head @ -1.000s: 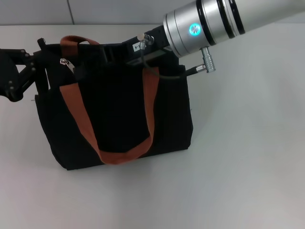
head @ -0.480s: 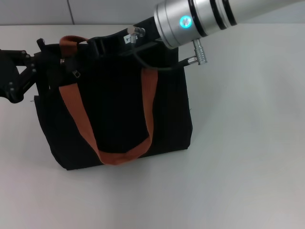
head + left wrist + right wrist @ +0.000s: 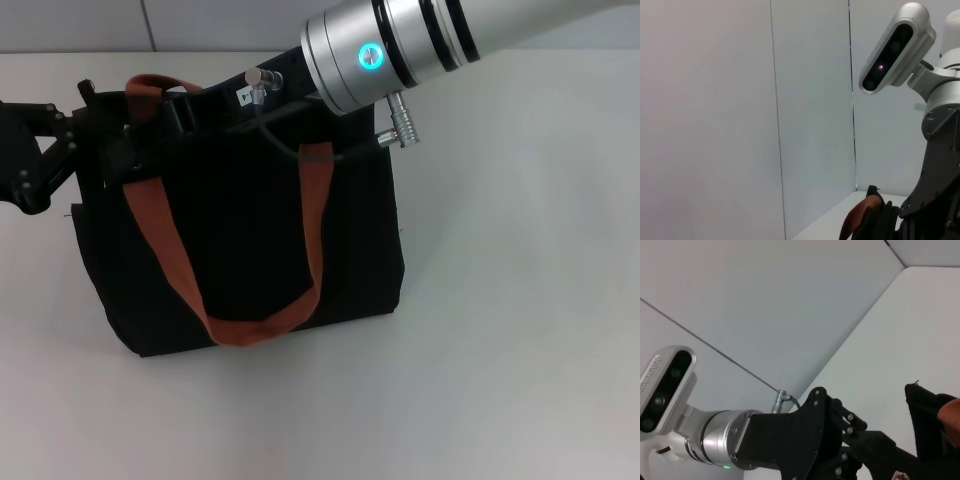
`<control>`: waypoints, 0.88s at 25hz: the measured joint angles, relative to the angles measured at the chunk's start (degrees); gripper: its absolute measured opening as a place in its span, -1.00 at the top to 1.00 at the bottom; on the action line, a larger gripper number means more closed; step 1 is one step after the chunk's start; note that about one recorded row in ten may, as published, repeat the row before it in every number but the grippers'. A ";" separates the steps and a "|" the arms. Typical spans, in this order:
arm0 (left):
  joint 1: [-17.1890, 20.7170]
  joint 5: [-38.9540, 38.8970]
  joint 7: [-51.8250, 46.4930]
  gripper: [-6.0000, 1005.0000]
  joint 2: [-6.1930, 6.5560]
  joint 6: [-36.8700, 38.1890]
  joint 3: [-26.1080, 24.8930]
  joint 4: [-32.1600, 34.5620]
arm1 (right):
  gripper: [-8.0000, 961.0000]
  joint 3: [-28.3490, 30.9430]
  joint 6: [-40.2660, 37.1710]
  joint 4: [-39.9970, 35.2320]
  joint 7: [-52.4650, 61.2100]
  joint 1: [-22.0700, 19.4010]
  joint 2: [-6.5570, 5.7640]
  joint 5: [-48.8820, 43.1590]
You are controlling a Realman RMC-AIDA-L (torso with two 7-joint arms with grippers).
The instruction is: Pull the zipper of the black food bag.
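The black food bag (image 3: 250, 240) stood at centre-left of the head view. My left gripper (image 3: 95, 135) braced its upper-left corner while my right gripper (image 3: 165, 125) worked its top edge; zipper and finger states hidden.

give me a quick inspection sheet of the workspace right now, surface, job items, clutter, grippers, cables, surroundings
surface: plain white tabletop, bare around the bag
job's things: black food bag stands on the table, orange-brown handles draped over its front; zipper pull not visible, hidden along the top edge
clutter: nothing seen
grippers: left gripper at the bag's top left corner, against the fabric, fingers not readable; right gripper reaches across the bag's top edge toward the left end, fingertips lost against the black fabric
cables: black cable loops from the right wrist over the bag top to a silver connector
surroundings: pale grey wall panels behind the table
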 joint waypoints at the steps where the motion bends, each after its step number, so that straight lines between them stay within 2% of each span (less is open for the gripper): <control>1: 0.00 0.01 0.00 0.91 -0.01 0.06 0.00 0.00 | 0.34 0.05 0.32 0.32 0.00 -0.01 -0.01 0.01; 11: -0.19 0.03 0.00 0.91 -0.14 0.21 0.00 0.15 | 0.34 -0.03 1.93 1.07 0.08 0.51 -0.03 -0.01; 15: -0.18 0.04 0.11 0.91 -0.16 0.31 -0.01 0.09 | 0.43 -1.94 3.95 1.33 0.18 1.11 -0.01 -0.08; 22: -0.08 0.06 0.17 0.91 -0.26 0.54 0.00 0.10 | 0.81 -4.30 6.26 2.24 0.50 1.78 0.00 -0.07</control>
